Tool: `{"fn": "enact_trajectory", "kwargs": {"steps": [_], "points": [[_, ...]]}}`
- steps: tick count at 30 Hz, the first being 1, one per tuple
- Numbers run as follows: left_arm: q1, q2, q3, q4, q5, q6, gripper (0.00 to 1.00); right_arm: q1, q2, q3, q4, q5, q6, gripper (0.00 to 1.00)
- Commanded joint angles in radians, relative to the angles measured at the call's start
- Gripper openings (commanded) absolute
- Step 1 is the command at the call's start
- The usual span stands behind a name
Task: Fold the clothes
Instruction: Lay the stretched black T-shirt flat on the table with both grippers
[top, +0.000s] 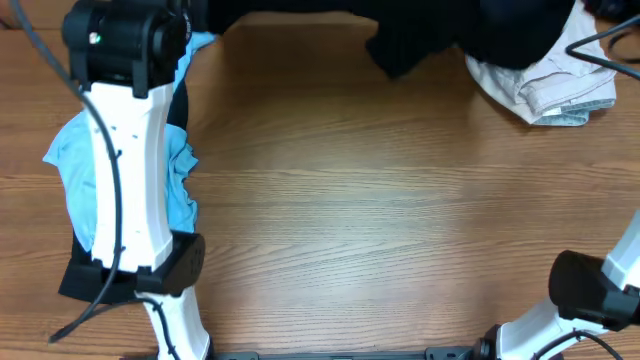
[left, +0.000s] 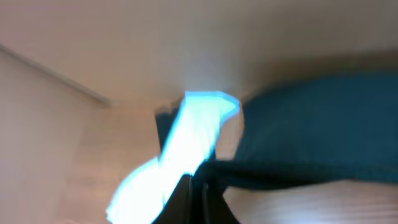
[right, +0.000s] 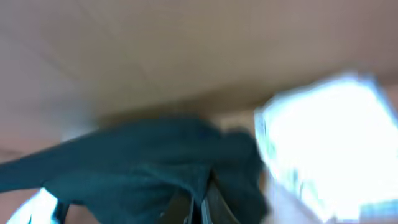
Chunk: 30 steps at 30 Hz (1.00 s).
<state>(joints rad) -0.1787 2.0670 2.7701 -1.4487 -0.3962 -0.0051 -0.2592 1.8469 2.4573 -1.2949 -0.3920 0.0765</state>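
Since no garment lies spread on the open middle of the desk, folding proper has not begun. Step in hand, as judged: swinging the held black shirt out to spread it.

The black shirt hangs in the air between both grippers, partly out of the overhead view. The light blue garment lies crumpled beneath the left arm.

Left gripper clenched; right gripper clenched. Wrist views are blurred, but dark cloth is visibly pinched in both.

Next move calls for carrying the shirt, held between both grippers, to the middle to flatten.
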Motion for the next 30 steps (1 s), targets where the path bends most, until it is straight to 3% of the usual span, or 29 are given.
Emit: {"fn": "enact_trajectory", "kwargs": {"steps": [1,7,15,30], "points": [[0.031,0.063,0.006,-0.090,0.070,-0.148,0.04,0.000,0.012,-0.072,-0.071,0.016,-0.025,0.04],[0.055,0.087,0.006,-0.235,0.163,-0.161,0.04,0.000,0.010,-0.196,-0.155,0.024,-0.017,0.04],[0.054,0.060,-0.040,-0.241,0.332,-0.136,0.04,-0.005,-0.061,-0.371,-0.193,0.051,-0.013,0.04],[0.046,-0.346,-0.737,-0.238,0.341,-0.178,0.04,-0.011,-0.575,-1.031,-0.182,0.103,0.018,0.04]]}}
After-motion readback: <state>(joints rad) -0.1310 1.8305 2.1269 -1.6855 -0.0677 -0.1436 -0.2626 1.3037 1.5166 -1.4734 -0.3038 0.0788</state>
